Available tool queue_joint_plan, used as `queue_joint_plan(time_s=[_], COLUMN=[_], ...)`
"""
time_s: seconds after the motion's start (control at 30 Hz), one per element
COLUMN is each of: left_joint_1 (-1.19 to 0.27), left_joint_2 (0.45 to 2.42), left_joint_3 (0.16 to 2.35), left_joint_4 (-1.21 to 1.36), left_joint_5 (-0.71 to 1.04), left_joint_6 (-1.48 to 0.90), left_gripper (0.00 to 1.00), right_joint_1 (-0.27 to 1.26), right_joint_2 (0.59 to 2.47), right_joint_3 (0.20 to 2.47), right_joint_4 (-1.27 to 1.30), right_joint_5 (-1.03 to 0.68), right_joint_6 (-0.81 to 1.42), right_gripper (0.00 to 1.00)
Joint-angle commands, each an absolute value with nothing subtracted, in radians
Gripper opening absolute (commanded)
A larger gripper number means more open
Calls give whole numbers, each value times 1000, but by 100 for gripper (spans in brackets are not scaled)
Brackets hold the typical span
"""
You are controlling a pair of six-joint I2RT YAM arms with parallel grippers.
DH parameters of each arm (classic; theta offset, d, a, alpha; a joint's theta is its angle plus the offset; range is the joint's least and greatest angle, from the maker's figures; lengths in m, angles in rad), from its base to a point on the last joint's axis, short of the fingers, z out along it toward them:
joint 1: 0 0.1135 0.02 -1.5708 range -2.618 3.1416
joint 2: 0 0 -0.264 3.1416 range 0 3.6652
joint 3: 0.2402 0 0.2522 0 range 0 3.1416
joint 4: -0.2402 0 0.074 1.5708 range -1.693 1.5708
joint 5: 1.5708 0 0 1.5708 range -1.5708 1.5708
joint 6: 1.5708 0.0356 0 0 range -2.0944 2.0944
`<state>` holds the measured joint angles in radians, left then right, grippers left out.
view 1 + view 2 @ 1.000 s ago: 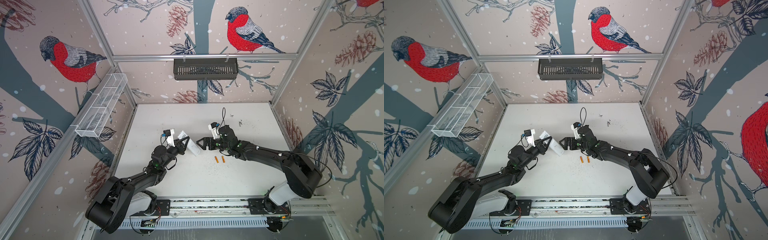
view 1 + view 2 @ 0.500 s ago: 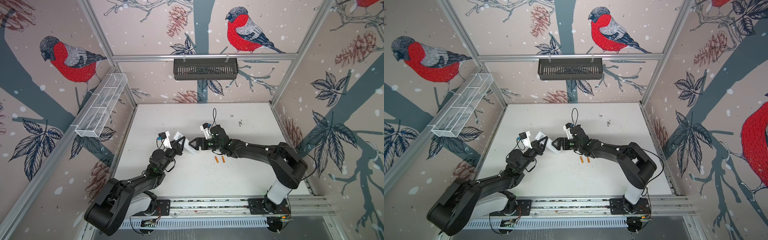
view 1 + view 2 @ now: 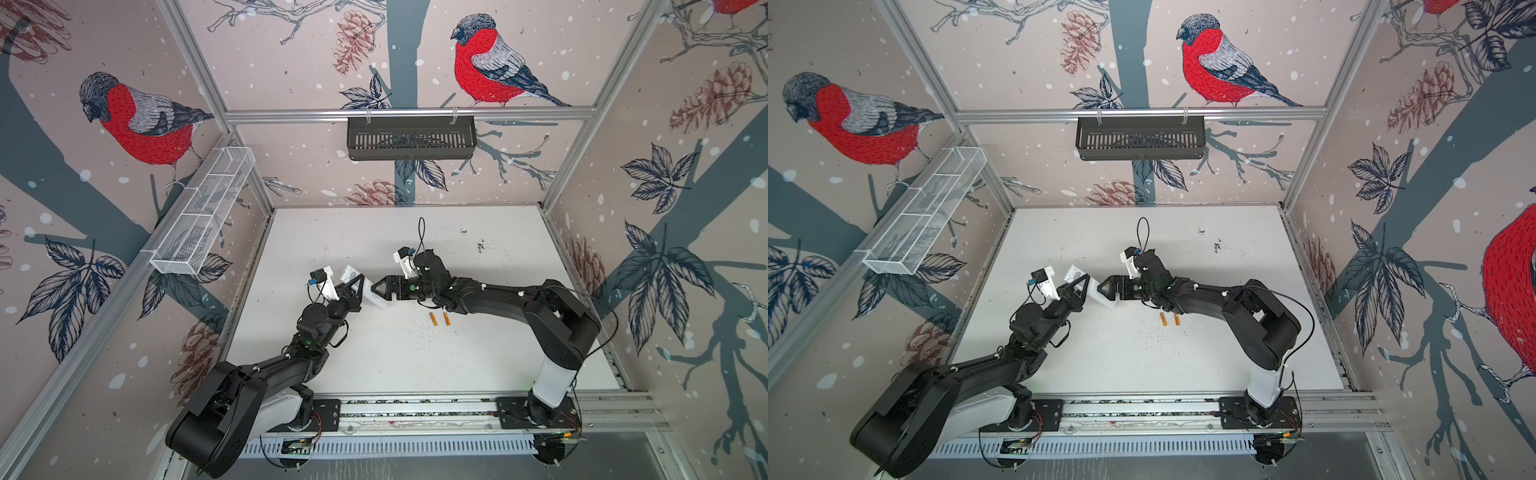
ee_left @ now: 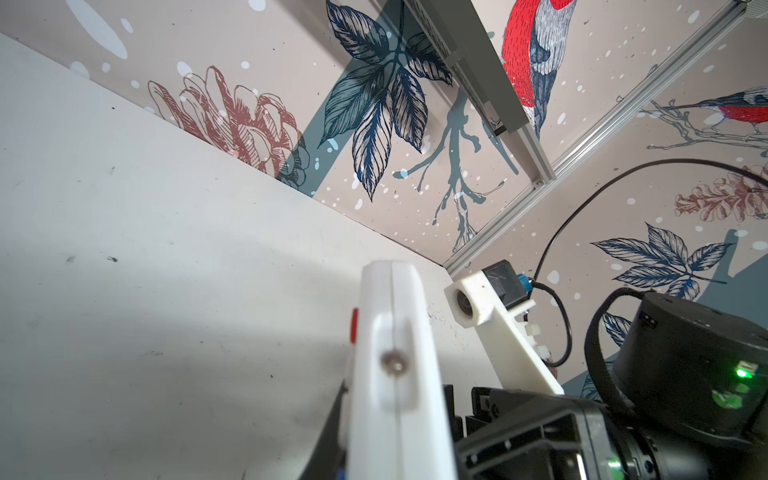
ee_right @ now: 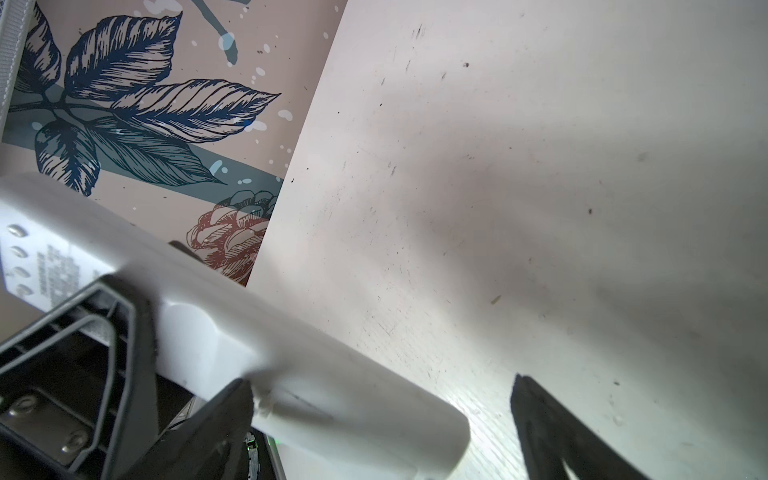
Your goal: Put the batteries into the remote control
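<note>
In both top views my left gripper (image 3: 356, 287) (image 3: 1080, 287) is shut on the white remote control (image 3: 377, 300) (image 3: 1105, 300), holding it edge-up above the table. The left wrist view shows the remote (image 4: 395, 374) edge-on, clamped in the left gripper (image 4: 395, 457). My right gripper (image 3: 375, 286) (image 3: 1100, 286) is open, its jaws either side of the remote's free end (image 5: 311, 374). One right finger (image 5: 224, 415) touches the remote and the other finger (image 5: 540, 419) stands apart. Two orange batteries (image 3: 432, 320) (image 3: 1163, 319) lie side by side on the table under the right arm.
A white mesh basket (image 3: 203, 216) hangs on the left wall and a black rack (image 3: 411, 137) on the back wall. Dark specks lie on the white table (image 3: 415, 357) round the batteries. The arms' base rail (image 3: 415, 411) runs along the front edge.
My right gripper has moved left, from beside the remote to around its free end, and stays open. The left gripper, still shut on the remote, has shifted slightly left.
</note>
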<state>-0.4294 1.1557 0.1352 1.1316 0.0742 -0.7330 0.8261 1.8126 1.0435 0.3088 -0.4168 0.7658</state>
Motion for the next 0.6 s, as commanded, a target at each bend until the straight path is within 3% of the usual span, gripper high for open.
queue_joint_plan(time_s=[0.0, 0.57], left_joint_1=[-433, -433], left_joint_2=[1153, 1132], left_joint_3=[137, 110], left_joint_4=[1323, 1365], left_joint_5=[146, 138], left_joint_6=[-771, -728], left_gripper=[0, 0], right_joint_1=[834, 841], right_joint_2=[1843, 1907], right_joint_3=[1060, 1106], right_joint_4=[293, 79], right_joint_5=[-399, -230], right_joint_6=[797, 749], right_gripper=[98, 98])
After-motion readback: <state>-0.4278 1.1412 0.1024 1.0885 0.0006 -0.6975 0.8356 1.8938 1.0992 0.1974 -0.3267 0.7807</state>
